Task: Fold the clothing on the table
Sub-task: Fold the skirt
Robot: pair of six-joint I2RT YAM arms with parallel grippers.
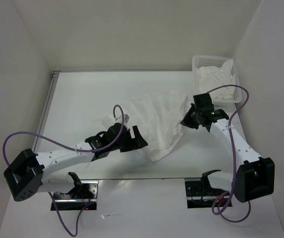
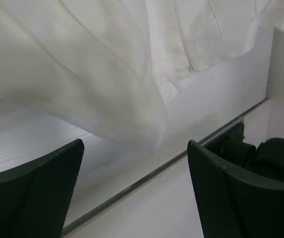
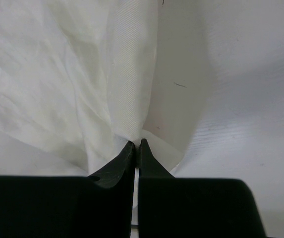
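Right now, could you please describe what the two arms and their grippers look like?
Both the left arm and right arm have white links dotted with small dark holes, black blocky joints and a looping purple cable. The left gripper and right gripper are black, with tapered fingers whose inner faces look finely textured.

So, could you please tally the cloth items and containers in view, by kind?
Clothing: 1
White cloth heap: 1
White mesh basket: 1
Total: 3
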